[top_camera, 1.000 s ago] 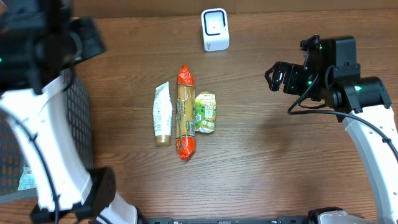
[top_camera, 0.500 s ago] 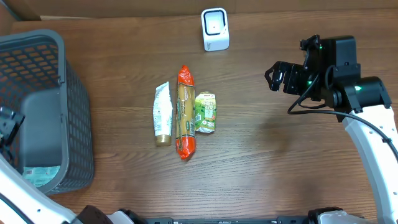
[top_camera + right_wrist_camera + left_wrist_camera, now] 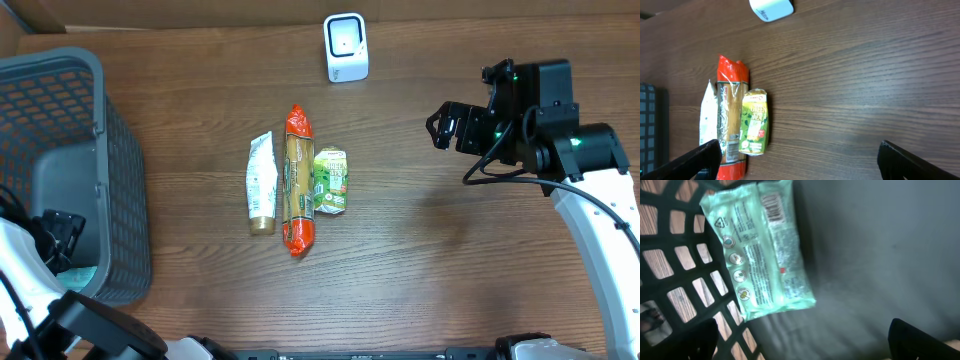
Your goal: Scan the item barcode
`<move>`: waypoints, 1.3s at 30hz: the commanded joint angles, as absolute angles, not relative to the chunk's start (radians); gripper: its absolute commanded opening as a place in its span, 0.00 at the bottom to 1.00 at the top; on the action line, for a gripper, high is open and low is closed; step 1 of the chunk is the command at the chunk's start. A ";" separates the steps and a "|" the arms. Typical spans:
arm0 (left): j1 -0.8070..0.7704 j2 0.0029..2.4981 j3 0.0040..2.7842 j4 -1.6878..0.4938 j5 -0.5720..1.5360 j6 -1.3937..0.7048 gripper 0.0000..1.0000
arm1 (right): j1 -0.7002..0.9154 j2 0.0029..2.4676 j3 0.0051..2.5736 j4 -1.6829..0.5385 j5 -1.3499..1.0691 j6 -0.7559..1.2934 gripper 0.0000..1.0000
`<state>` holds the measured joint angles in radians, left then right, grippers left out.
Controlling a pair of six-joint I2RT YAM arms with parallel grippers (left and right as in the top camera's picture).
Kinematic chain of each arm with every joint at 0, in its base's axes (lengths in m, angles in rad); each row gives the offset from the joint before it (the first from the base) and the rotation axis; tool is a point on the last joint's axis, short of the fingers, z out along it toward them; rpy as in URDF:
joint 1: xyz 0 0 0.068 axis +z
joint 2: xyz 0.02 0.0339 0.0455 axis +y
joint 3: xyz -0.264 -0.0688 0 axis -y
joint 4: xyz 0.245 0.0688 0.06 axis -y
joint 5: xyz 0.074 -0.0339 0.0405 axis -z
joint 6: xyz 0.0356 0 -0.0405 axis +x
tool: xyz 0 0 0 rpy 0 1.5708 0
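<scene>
My left pincer (image 3: 802, 347) is down inside the basket (image 3: 120, 180), which stands at 9 o'clock on the table (image 3: 420, 270). In the left wrist view its two fingertips (image 3: 690, 340) sit at the bottom corners, spread wide, with nothing between them. So it is open and empty.

A green packet (image 3: 760, 245) lies flat on the basket floor, at 11 o'clock from that pincer and apart from it. One long edge is against the mesh wall. Its barcode (image 3: 772, 207) faces up, near the packet's top end.

My right pincer (image 3: 805, 162) hangs over the table at 3 o'clock. Its jaws are also wide apart and hold nothing. It faces toward the middle of the table.

Three items lie side by side near the centre. The pasta (image 3: 298, 180) is in the middle. A white tube (image 3: 261, 185) lies just beside it at 9 o'clock, and a green carton (image 3: 331, 181) touches it at 3 o'clock. I cannot read a barcode on any of these.

The scanner (image 3: 346, 47) stands at 12 o'clock, well apart from the row.
</scene>
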<state>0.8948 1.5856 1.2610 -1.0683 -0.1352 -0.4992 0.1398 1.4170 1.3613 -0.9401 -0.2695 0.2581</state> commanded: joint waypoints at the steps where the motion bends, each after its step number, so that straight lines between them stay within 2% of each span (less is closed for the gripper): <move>1: 0.897 1.622 1.227 -1.046 -0.241 -0.522 0.99 | 0.146 1.417 1.374 -0.945 -0.262 0.259 1.00; 8: 0.897 1.713 1.214 -1.008 -0.324 -0.562 1.00 | 0.146 1.417 1.374 -0.950 -0.262 0.259 1.00; 17: 0.896 1.844 1.214 -0.953 -0.323 -0.562 1.00 | 0.146 1.417 1.374 -0.956 -0.262 0.259 1.00; 23: 0.896 1.884 1.213 -0.963 -0.322 -0.562 0.87 | 0.146 1.417 1.374 -0.956 -0.262 0.259 1.00; 24: 0.896 1.885 1.213 -0.959 -0.321 -0.562 0.83 | 0.146 1.417 1.374 -0.956 -0.262 0.259 1.00; 27: 0.896 1.885 1.213 -0.947 -0.321 -0.561 0.56 | 0.146 1.417 1.374 -0.955 -0.262 0.259 1.00; 28: 0.896 1.885 1.213 -0.947 -0.322 -0.561 0.51 | 0.146 1.417 1.374 -0.955 -0.262 0.259 1.00; 31: 0.896 1.885 1.213 -0.944 -0.322 -0.561 0.44 | 0.146 1.417 1.374 -0.955 -0.262 0.259 1.00; 36: 0.896 1.885 1.213 -0.938 -0.270 -0.562 0.07 | 0.146 1.417 1.374 -0.950 -0.262 0.258 1.00; 39: 0.896 1.885 1.213 -0.938 -0.188 -0.554 0.04 | 0.146 1.417 1.374 -0.944 -0.262 0.259 1.00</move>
